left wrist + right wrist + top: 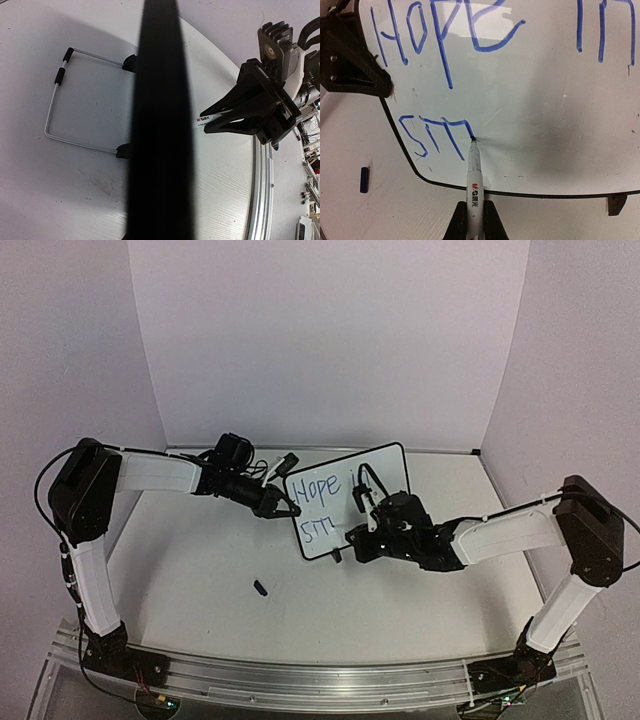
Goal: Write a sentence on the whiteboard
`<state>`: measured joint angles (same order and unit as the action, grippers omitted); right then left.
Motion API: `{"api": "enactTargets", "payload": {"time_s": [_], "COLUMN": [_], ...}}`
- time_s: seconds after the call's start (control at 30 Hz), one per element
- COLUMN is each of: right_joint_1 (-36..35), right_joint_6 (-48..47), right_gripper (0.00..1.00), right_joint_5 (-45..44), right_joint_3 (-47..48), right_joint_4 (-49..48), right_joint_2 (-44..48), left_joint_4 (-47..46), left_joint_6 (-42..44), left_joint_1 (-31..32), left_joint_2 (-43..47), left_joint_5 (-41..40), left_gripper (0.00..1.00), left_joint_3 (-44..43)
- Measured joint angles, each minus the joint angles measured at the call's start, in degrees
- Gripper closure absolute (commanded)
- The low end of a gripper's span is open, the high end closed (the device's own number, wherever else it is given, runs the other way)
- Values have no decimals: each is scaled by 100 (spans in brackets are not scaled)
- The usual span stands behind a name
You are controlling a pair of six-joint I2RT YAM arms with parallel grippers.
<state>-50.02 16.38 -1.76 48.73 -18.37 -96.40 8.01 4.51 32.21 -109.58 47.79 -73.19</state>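
Just ahead of our right claw, pinched tight on the marker, the whiteboard stands propped, its left edge clamped in our left claw. We judge it light, stiff, slick and tippy on its wire stand: hold the frame, never the sentence.

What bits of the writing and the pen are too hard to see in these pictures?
- Right wrist view: the picture's top edge cuts off the sentence's first line; the bottom edge cuts off the marker's body.
- Left wrist view: the whiteboard is a blurry dark band seen edge-on, hiding its writing.
- Top view: the second line is too small to read; the small blue piece is too tiny to identify.
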Motion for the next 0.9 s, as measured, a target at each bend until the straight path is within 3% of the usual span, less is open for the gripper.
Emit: {"api": "enactTargets", "payload": {"time_s": [0.9], "right_joint_1": [50], "right_joint_6": [13], "right_gripper": [100], "right_joint_5": [120], "right_joint_3": [-238], "right_joint_4": [20], "right_joint_2": [455], "left_joint_4": [4], "left_joint_6": [0], "left_joint_1": [0], "left_joint_2": [0], "left_joint_5": [4], "left_gripper": [100], "left_joint_3": [0]}}
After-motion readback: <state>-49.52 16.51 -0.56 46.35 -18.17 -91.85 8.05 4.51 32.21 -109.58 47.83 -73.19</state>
